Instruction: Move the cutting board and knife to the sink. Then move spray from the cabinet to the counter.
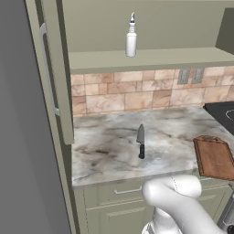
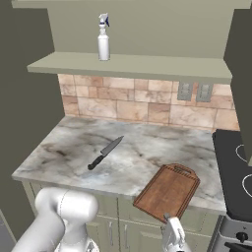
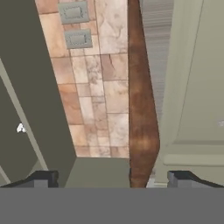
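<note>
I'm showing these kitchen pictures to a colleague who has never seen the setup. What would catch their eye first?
Probably the reddish-brown cutting board, jutting over the front edge of the marble counter next to the black stovetop, with the open tool just below it. Next, the knife lying alone mid-counter, and the white spray upright on the open cabinet shelf above.
</note>
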